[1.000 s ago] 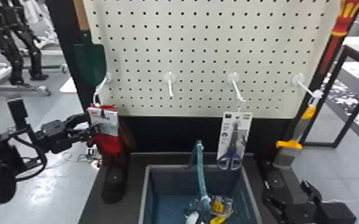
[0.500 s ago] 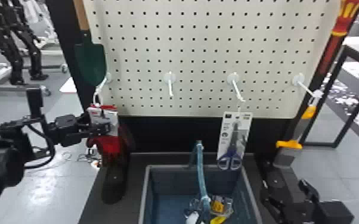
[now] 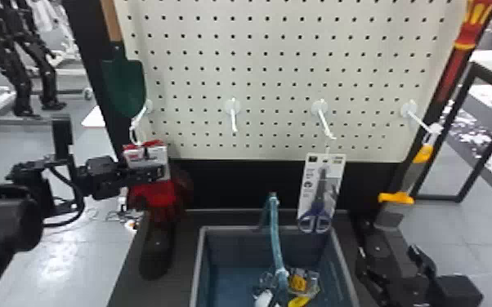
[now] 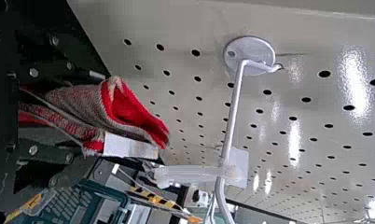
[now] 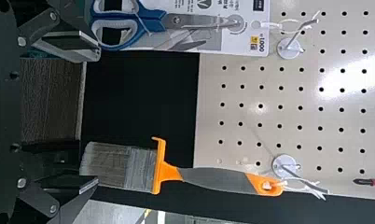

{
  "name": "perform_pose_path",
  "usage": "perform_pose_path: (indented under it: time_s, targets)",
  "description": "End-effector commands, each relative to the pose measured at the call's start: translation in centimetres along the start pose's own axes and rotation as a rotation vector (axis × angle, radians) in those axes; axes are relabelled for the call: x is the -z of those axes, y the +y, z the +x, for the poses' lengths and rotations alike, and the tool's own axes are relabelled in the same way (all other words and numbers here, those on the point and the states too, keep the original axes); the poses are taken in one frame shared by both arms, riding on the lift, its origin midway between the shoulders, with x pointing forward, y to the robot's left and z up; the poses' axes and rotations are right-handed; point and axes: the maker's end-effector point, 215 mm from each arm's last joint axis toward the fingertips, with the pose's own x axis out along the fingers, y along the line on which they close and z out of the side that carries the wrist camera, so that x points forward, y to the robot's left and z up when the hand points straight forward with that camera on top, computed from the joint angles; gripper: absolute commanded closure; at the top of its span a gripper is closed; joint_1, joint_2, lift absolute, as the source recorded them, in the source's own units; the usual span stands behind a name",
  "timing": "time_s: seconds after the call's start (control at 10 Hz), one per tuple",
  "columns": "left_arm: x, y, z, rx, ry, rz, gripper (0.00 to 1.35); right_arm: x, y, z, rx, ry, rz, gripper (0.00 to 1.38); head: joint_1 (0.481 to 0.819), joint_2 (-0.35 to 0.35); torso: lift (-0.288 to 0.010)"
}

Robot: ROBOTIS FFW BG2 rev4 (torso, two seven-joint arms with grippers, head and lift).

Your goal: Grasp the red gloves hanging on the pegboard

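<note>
The red gloves (image 3: 157, 196) hang by a white loop from the leftmost peg (image 3: 139, 118) of the white pegboard (image 3: 282, 61), with a white-and-red card at their top. My left gripper (image 3: 149, 173) comes in from the left at card height. In the left wrist view the knit red cuff (image 4: 125, 109) is between the closing jaws of the left gripper (image 4: 94, 116), just below the white hook (image 4: 232, 116). My right gripper (image 3: 396, 265) is parked low at the right, open, facing the board (image 5: 83, 116).
A packaged pair of blue scissors (image 3: 318, 187) hangs on the third peg, and an orange-handled paintbrush (image 3: 414, 171) on the fourth. The second peg (image 3: 233, 112) is bare. A green trowel (image 3: 124, 85) hangs above the gloves. Below stands a dark blue bin (image 3: 200, 261) holding tools.
My left arm has moved right, up to the gloves, and its fingers now sit around the gloves' top. The right arm has stayed put.
</note>
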Motion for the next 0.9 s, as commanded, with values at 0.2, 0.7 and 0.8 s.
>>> perform_pose_path:
  time_s: [0.2,0.7,0.8]
  targets:
    - [0.63,-0.54,0.54,0.012,0.004,-0.021,1.22,0.08,0.02,-0.02,0.000,0.001,0.001,0.26,0.549,0.000,-0.100]
    - [0.85,-0.53,0.48,0.007,-0.015,-0.036,1.22,0.00,0.03,0.00,0.000,0.000,-0.001,0.26,0.549,0.000,-0.100]
    - [1.00,-0.59,0.51,0.008,-0.013,-0.037,1.22,0.00,0.02,0.00,0.000,0.000,0.001,0.26,0.549,0.000,-0.100]
